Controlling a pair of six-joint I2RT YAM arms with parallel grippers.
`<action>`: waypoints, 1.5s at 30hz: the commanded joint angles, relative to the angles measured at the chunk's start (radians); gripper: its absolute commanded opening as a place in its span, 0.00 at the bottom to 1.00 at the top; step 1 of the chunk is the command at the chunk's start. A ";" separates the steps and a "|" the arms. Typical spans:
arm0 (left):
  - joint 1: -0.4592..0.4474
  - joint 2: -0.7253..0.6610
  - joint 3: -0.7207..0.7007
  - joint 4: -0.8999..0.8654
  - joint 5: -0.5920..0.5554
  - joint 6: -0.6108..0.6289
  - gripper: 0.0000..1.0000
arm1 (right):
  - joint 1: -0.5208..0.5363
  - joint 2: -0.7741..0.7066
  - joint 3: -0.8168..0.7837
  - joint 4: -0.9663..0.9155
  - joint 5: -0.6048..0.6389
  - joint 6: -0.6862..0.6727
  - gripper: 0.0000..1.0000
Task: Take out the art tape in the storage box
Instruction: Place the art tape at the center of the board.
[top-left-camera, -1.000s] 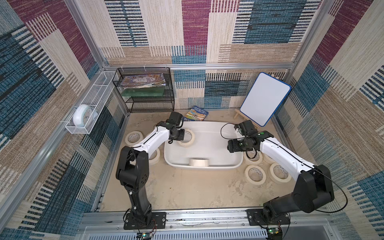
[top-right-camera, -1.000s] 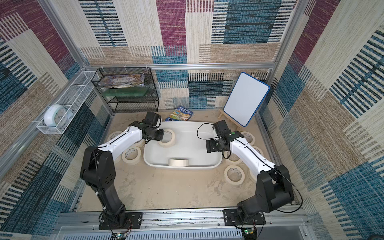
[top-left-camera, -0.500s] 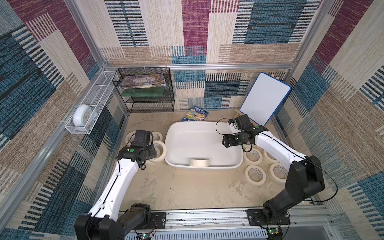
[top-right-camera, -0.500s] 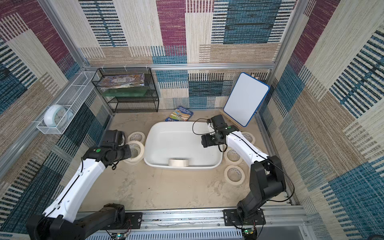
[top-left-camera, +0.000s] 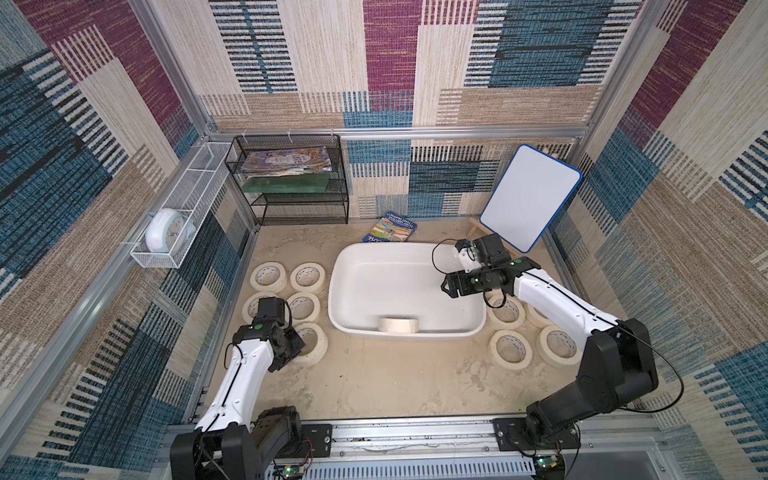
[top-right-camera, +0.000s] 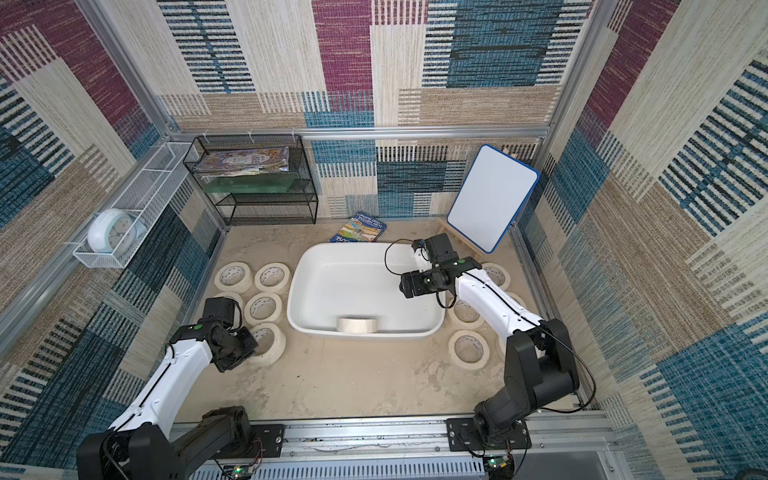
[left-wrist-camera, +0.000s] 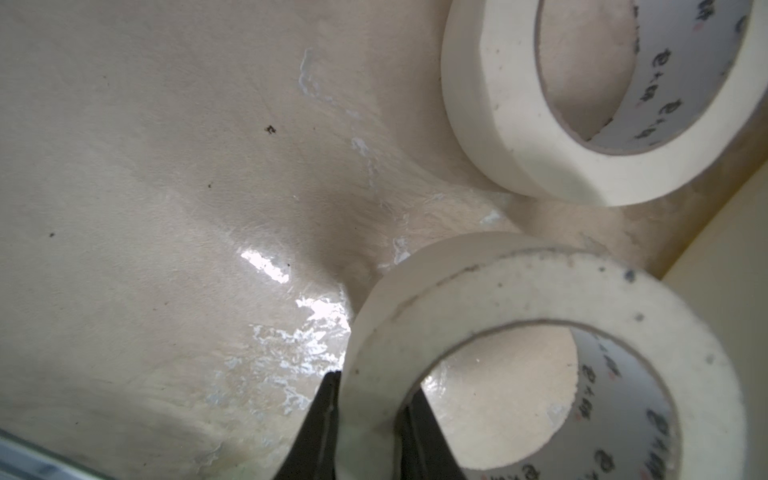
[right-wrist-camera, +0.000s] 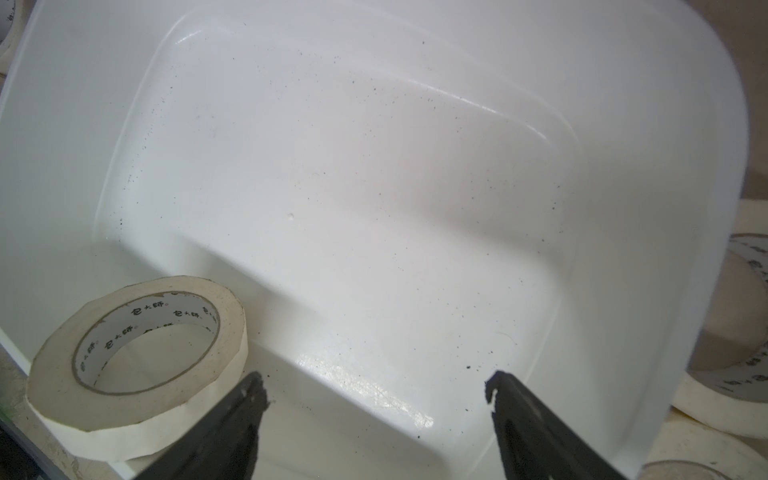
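Note:
The white storage box (top-left-camera: 357, 266) sits mid-floor in both top views. One cream art tape roll (top-left-camera: 397, 324) leans against its near wall, also seen in the right wrist view as roll (right-wrist-camera: 137, 353). My right gripper (top-left-camera: 446, 286) hovers open over the box's right side, jaws wide with nothing between them (right-wrist-camera: 376, 388). My left gripper (left-wrist-camera: 372, 386) is shut on the wall of another tape roll (left-wrist-camera: 519, 299), low at the floor left of the box (top-left-camera: 313, 347). I cannot tell whether that roll touches the floor.
Several loose tape rolls lie flat left of the box (top-left-camera: 308, 276) and right of it (top-left-camera: 510, 348). A black wire rack (top-left-camera: 291, 183), a booklet (top-left-camera: 390, 228) and a whiteboard (top-left-camera: 530, 197) line the back; a white wire basket holding a clock hangs on the left wall.
My left arm carried its roll from the box's left rim out to the floor, toward the front. The right gripper drifted back slightly over the box's right side and stayed open.

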 joint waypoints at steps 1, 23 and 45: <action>0.004 0.038 -0.007 0.046 -0.038 -0.025 0.00 | 0.001 -0.003 0.001 0.020 -0.019 -0.002 0.89; 0.004 0.046 -0.040 0.162 0.026 0.011 0.71 | 0.084 0.020 0.021 -0.040 -0.044 0.006 0.89; -0.277 0.056 0.386 0.015 -0.174 0.268 0.77 | 0.204 0.474 0.527 -0.573 -0.096 0.065 0.94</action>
